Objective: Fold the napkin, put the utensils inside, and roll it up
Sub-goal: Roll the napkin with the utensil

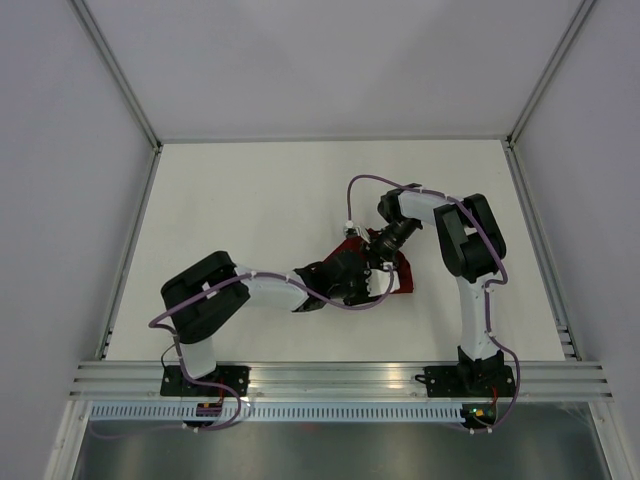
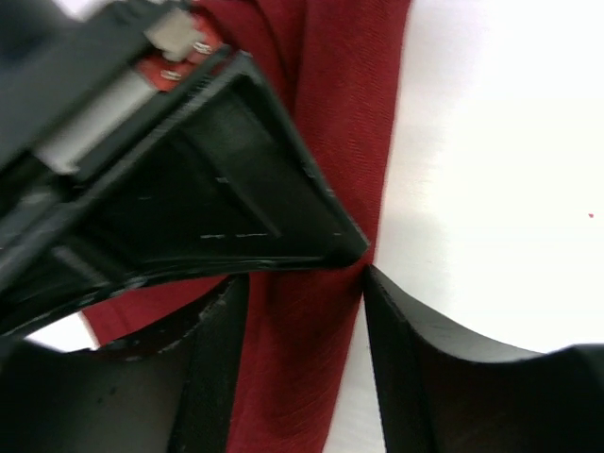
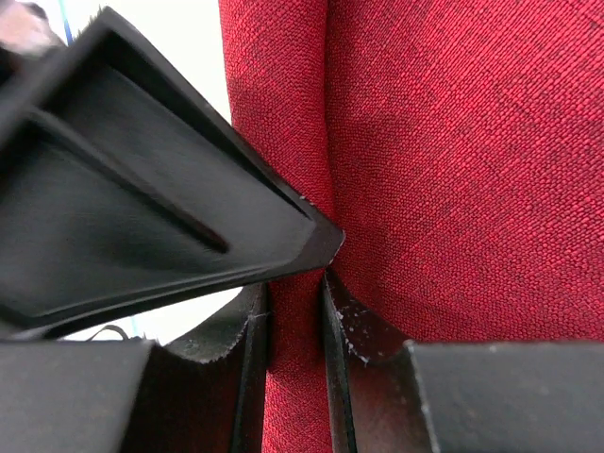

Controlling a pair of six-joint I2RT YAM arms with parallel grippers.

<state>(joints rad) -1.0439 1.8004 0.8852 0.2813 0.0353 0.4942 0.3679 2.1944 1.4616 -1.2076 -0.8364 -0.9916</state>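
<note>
White tabletop (image 1: 250, 200) boxed by pale walls (image 1: 320, 60). Just right of centre frame, the left gripper (image 1: 358, 283) sits low on the napkin (image 1: 402, 277), a fairly wide, creased maroon cloth partly hidden under both tools. Its fingertips (image 2: 335, 236) are on either side of a narrow fold. Just beyond and touching the same napkin, the right gripper (image 1: 378, 246) is clenched, nipping a crease of cloth.

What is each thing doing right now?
napkin: spread fairly wide with some folds, lying under both grippers.
right gripper: jaws shut on a fold of the napkin.
left gripper: jaws either side of a napkin strip; squeeze unclear.
</note>
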